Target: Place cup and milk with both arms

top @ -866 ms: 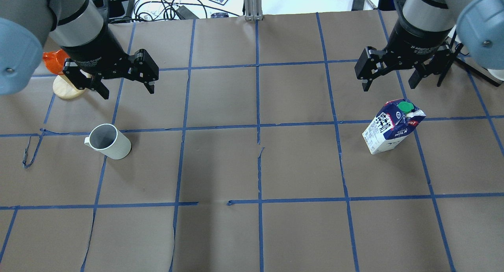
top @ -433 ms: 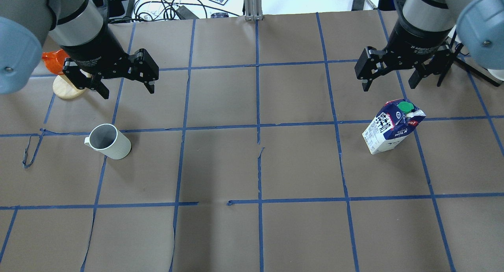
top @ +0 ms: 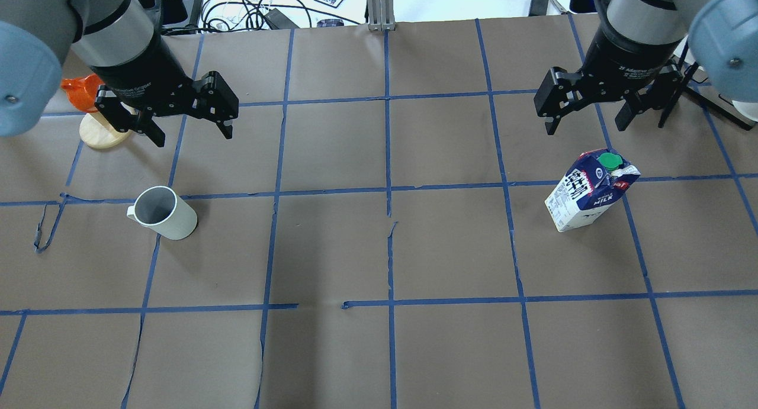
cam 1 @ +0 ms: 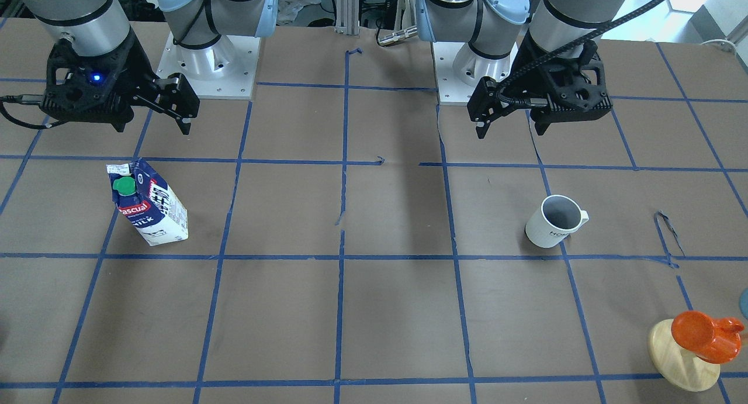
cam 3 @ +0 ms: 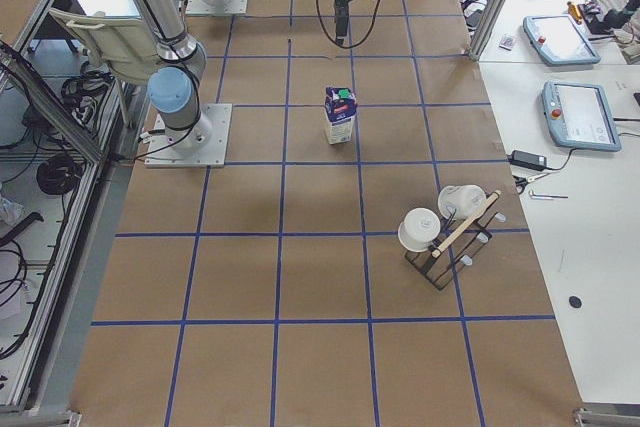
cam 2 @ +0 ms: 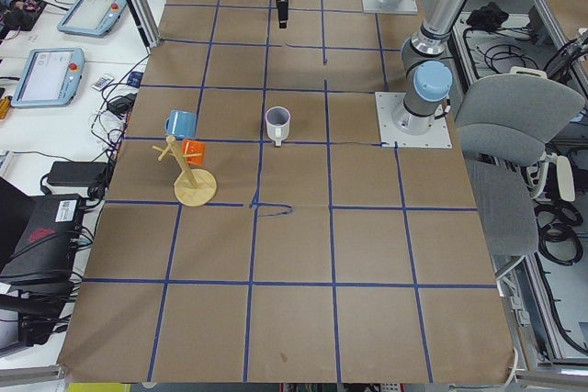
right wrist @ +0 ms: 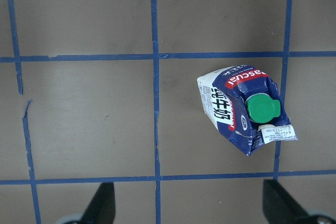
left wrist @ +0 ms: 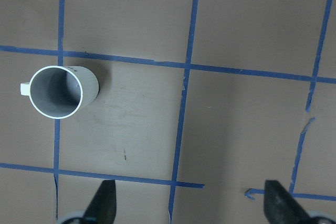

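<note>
The white cup [top: 163, 213] stands upright on the brown table, handle pointing left; it also shows in the front view [cam 1: 554, 221] and the left wrist view [left wrist: 60, 92]. My left gripper [top: 194, 138] is open and empty, hovering above the table beyond the cup. The blue and white milk carton [top: 589, 190] with its green cap stands upright on the right, and also shows in the front view [cam 1: 149, 204] and the right wrist view [right wrist: 244, 109]. My right gripper [top: 584, 129] is open and empty, hovering just beyond the milk.
An orange cup [top: 83, 92] hangs on a round wooden stand [top: 103, 134] at the far left, behind my left gripper; a blue cup [cam 2: 179, 123] hangs there too. A black rack with white cups [cam 3: 440, 227] stands at the table's right end. The paper cover has small tears [top: 391, 225].
Both arms have stayed in place. The cup and the milk have not moved, and both grippers stay open.
</note>
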Controlling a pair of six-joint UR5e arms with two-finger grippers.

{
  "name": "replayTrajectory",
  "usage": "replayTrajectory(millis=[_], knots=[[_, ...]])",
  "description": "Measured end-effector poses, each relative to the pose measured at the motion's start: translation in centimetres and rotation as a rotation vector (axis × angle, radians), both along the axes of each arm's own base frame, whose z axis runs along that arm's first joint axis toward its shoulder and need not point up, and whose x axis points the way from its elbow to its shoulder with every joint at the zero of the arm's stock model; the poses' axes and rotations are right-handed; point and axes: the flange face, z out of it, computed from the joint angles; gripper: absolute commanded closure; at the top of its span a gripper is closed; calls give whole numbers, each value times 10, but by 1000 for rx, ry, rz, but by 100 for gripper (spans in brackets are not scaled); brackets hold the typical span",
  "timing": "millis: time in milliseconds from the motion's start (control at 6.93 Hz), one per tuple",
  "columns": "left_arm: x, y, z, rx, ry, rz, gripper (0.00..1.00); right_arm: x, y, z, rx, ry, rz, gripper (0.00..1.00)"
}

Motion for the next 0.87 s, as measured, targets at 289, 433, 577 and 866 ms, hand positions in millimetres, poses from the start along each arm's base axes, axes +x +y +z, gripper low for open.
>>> replayTrajectory(millis=[289, 433, 577, 866], knots=[[0, -1, 4, 14, -3, -16, 0, 0, 0, 0, -1, -1, 0, 0], [0, 0, 5, 16, -4, -17, 0, 0, 0, 0, -1, -1, 0, 0], [0, 0, 5, 18, -5, -18, 0, 0, 0, 0, -3, -1, 0, 0], [1, 0, 4, 19, -7, -18, 0, 0, -1, -2, -5, -1, 0, 0]])
